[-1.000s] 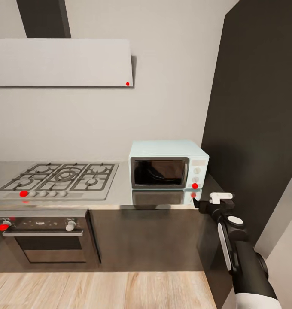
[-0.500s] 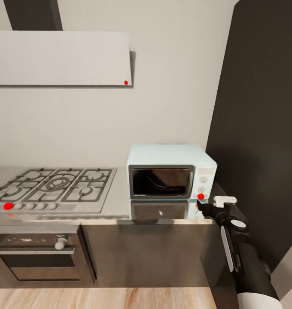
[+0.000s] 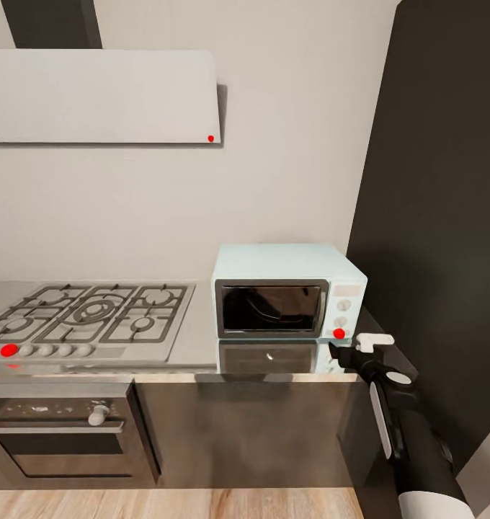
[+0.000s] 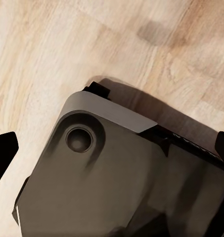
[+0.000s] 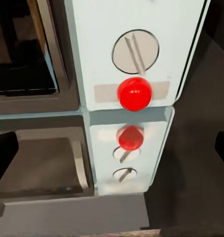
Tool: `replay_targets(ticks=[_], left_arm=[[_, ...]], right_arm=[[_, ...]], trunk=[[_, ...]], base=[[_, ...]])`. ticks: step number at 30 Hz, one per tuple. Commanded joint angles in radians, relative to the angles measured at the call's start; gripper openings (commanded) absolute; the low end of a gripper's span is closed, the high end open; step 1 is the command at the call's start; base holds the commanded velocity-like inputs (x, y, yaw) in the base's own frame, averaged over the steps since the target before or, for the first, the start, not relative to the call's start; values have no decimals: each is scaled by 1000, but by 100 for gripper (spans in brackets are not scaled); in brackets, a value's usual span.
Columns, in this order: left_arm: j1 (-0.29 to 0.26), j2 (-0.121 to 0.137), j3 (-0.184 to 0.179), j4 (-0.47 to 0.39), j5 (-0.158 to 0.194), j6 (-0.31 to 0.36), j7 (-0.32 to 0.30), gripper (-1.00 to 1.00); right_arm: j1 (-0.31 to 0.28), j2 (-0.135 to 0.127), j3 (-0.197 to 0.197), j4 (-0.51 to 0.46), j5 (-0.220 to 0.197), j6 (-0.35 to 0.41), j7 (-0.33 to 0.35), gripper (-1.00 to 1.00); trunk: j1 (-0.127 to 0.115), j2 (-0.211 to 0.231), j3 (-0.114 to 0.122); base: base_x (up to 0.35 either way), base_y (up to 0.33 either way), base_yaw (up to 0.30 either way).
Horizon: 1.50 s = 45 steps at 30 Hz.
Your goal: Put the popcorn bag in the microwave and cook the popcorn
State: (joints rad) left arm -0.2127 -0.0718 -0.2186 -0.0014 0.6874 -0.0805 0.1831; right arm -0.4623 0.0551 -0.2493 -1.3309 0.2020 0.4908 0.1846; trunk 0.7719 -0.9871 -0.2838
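Observation:
The mint-blue microwave [image 3: 288, 297] stands on the steel countertop [image 3: 196, 347] with its dark glass door closed. Up close, its white panel carries a round knob [image 5: 135, 52] and a red button [image 5: 134, 93], both mirrored in the shiny worktop. My right gripper [image 3: 336, 351] hovers just in front of and slightly below the red button [image 3: 339, 333]. It is open, and its dark fingertips [image 5: 3, 157] sit at the frame edges with nothing between them. My left gripper [image 4: 112, 153] is open over the robot's grey base [image 4: 116, 182]. The popcorn bag is out of view.
A five-burner gas hob [image 3: 86, 317] lies left of the microwave, with a white hood [image 3: 101, 97] above it and a steel oven [image 3: 58, 432] below. A tall dark cabinet [image 3: 439, 216] rises right beside the microwave. Below lies a wooden floor [image 4: 52, 54].
The camera has moved closer, shifting the hob left. My right gripper has closed in on the microwave's red button, from the counter edge towards the panel.

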Motion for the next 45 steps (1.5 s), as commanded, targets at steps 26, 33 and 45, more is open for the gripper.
replay_targets(ticks=[26,33,45], left_arm=[[0,0,-8,0,8,-2,3,100],[0,0,-8,0,9,-2,4,100],[0,0,-8,0,9,-2,3,100]], right_arm=[[-1,-44,-22,55,8,2,74,100],[-1,-44,-26,55,11,-3,75,100],[-1,-63,-51,98,8,-27,73,-100]], trunk=[[0,-1,-1],[0,-1,-1],[0,-1,-1]], base=[[56,0,0],[1,0,0],[0,0,0]])
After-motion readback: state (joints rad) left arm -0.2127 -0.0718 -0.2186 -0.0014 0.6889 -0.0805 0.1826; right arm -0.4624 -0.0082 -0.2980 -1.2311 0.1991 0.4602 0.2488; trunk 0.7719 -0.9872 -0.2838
